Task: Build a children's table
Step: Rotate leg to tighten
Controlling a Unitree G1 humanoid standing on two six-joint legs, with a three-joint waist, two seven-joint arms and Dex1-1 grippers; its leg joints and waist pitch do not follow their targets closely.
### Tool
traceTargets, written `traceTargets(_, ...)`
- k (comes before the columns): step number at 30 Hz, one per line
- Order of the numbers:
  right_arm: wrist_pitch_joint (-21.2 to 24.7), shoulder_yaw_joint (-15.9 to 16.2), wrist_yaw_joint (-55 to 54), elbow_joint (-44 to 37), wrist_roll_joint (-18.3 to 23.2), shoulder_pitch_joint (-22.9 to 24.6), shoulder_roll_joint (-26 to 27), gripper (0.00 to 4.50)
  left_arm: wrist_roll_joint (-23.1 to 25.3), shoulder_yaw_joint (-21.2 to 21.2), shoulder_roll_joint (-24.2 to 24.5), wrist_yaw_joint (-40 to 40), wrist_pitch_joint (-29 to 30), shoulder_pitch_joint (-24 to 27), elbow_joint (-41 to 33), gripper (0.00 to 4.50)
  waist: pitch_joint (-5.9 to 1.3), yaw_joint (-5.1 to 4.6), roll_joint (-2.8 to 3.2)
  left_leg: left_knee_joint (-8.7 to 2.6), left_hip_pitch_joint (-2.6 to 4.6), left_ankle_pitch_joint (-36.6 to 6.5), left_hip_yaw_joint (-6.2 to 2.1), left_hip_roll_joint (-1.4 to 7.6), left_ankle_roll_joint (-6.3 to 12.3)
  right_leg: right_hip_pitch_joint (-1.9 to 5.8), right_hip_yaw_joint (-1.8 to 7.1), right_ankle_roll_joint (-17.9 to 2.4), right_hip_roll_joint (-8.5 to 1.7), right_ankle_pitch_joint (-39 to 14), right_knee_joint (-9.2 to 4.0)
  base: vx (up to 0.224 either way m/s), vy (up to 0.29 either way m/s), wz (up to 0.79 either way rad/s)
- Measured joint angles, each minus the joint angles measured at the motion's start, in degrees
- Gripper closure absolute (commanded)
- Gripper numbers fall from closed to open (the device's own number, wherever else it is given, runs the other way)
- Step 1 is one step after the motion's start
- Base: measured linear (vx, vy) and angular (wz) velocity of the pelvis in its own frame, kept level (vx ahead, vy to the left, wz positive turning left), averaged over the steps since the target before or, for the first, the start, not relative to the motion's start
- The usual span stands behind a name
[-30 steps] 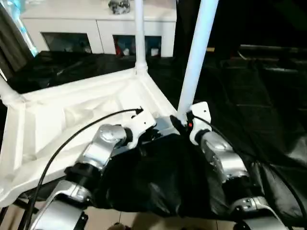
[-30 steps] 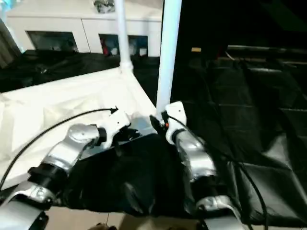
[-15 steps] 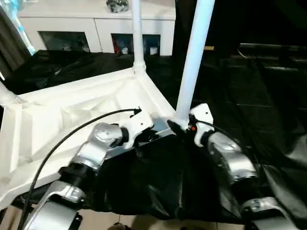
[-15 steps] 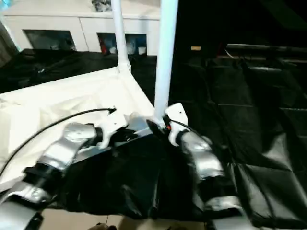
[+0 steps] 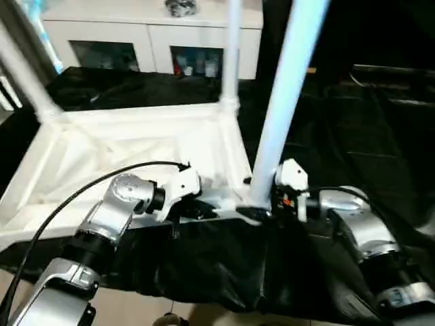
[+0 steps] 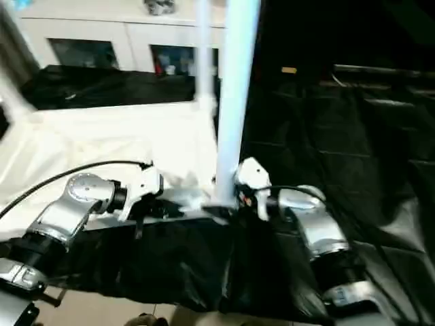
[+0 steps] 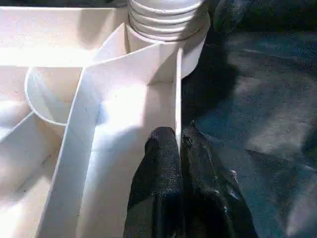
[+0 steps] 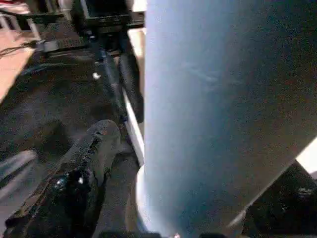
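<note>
Black cloth covers the whole work surface, and behind it there's a white cabinet with glass doors. The tabletop lies upside down on the cloth, ribs up, so the corner sockets face the ceiling, which is the only sensible way to get legs in.

Taking the tabletop as the reference: two legs already stand in its far corners, one at the far left and one at the far right. The near-right corner has the leg being worked on, standing nearly upright with a slight lean, its foot at the socket.

The left gripper is pinched tight on the thin rim wall of the tabletop's near edge, just beside that socket. My guess is it's there to keep the top from sliding while the leg gets pushed home.

The right gripper is at the base of the leg, one finger alongside it. It looks to be opening, letting go of the leg.
</note>
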Motion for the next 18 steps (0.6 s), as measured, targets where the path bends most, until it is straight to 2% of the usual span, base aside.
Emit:
traceTargets(1,0.2,0.2,0.7,-0.2,0.0,0.0,-0.3,1.09,-0.1,-0.2,0.2,-0.4,-0.1,0.0,0.0,4.5,0.0,0.08,0.0,0.0,0.01,0.0,0.0,0.0,0.0,0.0,0.0,0.0,0.0,0.0,0.02,0.0,0.0,0.0)
traceTargets(3,0.2,0.5,1.3,-0.2,0.0,-0.1,-0.6,1.12,-0.2,-0.3,0.4,-1.2,-0.1,0.0,0.0,4.5,0.0,0.13,0.0,0.0,0.02,0.0,0.0,0.02,0.0,0.0,-0.01,0.0,0.0,0.0,0.05,0.0,0.0,0.0)
traceTargets(6,0.2,0.9,1.6,-0.3,-0.1,-0.1,-0.8,1.49,-0.2,-0.3,0.6,-1.7,-0.3,0.0,0.0,4.5,-0.01,0.16,-0.01,0.01,0.01,0.0,0.0,0.02,0.0,0.0,-0.01,0.0,0.0,0.0,0.04,0.0,0.0,0.0)
traceTargets(11,0.3,1.1,1.7,-0.5,-0.1,-0.1,-0.9,1.82,-0.2,-0.4,0.9,-2.3,-0.7,0.1,0.0,4.5,-0.01,0.16,-0.01,0.04,0.01,0.0,0.0,0.02,0.0,0.01,0.0,0.0,0.0,0.0,0.04,0.0,0.0,0.0)
traceTargets(18,1.1,0.7,0.8,-2.5,0.1,1.4,-0.4,1.96,-0.1,-0.4,0.6,-2.1,-1.1,0.2,0.1,4.5,-0.01,0.28,-0.01,0.03,0.0,0.0,0.0,0.02,0.0,0.02,-0.01,0.0,0.0,0.0,0.04,0.0,0.0,0.0)
